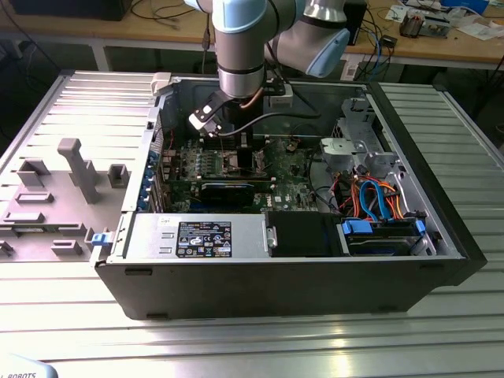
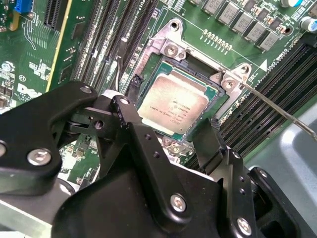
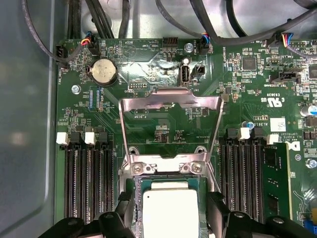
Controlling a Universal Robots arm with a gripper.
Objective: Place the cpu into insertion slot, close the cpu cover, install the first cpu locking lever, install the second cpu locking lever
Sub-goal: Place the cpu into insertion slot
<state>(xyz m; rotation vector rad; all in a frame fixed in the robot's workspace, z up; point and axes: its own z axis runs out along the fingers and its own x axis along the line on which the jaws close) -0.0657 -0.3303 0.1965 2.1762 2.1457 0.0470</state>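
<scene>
The tool (image 2: 166, 124) is spread wide and grips nothing, with 1 finger (image 2: 130, 116) on each side of the cpu (image 2: 174, 101). The cpu lies flat in the insertion slot (image 2: 168, 47). The cpu cover (image 3: 171, 101) stands swung open. In the exterior view the arm (image 1: 240, 47) hangs at 11 o'clock of the computer case (image 1: 276, 291).

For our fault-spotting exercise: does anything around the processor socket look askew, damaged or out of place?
Nothing stands out. The cpu lies flat and square in the insertion slot, and the cpu cover is swung fully open and looks unbent.
</scene>
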